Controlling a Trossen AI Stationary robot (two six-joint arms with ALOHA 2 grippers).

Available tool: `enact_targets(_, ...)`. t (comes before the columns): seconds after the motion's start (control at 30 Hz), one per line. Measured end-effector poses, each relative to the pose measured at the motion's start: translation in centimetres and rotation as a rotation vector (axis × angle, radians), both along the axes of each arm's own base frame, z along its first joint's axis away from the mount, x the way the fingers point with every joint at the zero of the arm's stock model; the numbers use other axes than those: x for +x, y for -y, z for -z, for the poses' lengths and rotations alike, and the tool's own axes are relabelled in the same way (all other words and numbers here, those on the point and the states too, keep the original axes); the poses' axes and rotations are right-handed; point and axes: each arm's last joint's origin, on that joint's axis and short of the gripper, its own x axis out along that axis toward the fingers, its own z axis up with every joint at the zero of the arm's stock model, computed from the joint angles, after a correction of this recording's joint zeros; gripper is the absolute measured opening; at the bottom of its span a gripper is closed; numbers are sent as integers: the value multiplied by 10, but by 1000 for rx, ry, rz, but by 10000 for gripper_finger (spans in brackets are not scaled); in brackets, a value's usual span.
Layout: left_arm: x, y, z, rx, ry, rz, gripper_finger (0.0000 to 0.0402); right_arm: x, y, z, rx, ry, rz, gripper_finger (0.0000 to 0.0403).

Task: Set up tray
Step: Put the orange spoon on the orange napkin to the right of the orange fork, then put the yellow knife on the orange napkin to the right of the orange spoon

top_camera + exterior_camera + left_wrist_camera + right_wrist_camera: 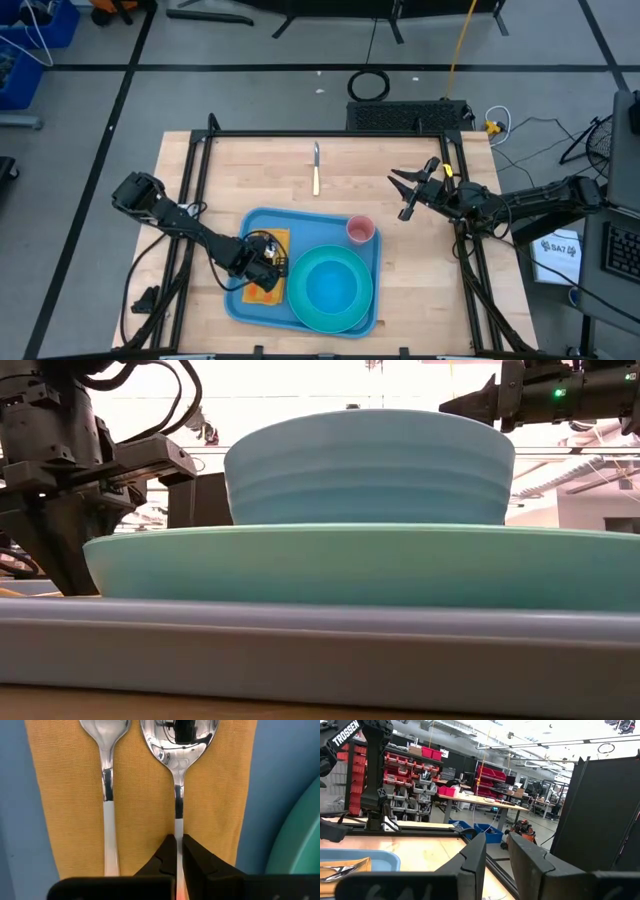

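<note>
Blue tray (240,305) flat on the wooden bench (420,270), near front edge, loaded: turquoise plate (345,318) with bowl (330,283) stacked on it, pink cup (360,231) at far right corner, mustard napkin (65,795) along left side with fork (107,795) and spoon (177,780) laid parallel. Left end effector (175,851) low over napkin, pressed together on spoon handle. Right end effector (403,190) parked above bench right of tray, fingers spread, holding nothing. Knife (316,168) alone on bench beyond tray. Tray probably light stiff plastic, slick, now heavy with dishes; best gripped at raised rim. Spoon thin, hard, slippery; pinch mid-handle.
</note>
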Motion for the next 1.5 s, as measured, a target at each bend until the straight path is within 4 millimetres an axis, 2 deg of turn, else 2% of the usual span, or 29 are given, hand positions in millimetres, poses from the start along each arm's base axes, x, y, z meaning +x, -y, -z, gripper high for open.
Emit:
enact_targets(0.07,0,0,0,-1,3,8,17,0,0,0,0,0,0,77)
enact_targets(0.33,2,-1,-6,-43,23,58,106,0,0,0,0,0,0,77)
enact_targets(0.53,0,-6,-21,-12,88,58,120,0,0,0,0,0,0,77)
enact_targets(0.67,2,-20,-36,63,171,61,121,0,0,0,0,0,1,77)
enact_targets(0.77,4,-42,-49,202,226,63,121,0,0,0,0,3,0,77)
enact_targets(0.87,10,-79,-64,292,270,42,121,0,0,-1,0,8,1,77)
enact_targets(1.1,41,-183,-76,226,514,190,122,0,0,-1,10,12,0,77)
enact_targets(1.23,36,-231,-70,199,562,151,122,0,0,0,-2,-1,12,77)
enact_targets(1.3,30,-247,-69,204,550,138,122,0,1,0,-2,-1,28,77)
enact_targets(1.43,27,-265,-58,197,514,93,122,-1,1,-1,-14,-1,36,77)
enact_targets(1.5,34,-272,-56,178,523,98,122,-1,1,-1,-20,-3,39,77)
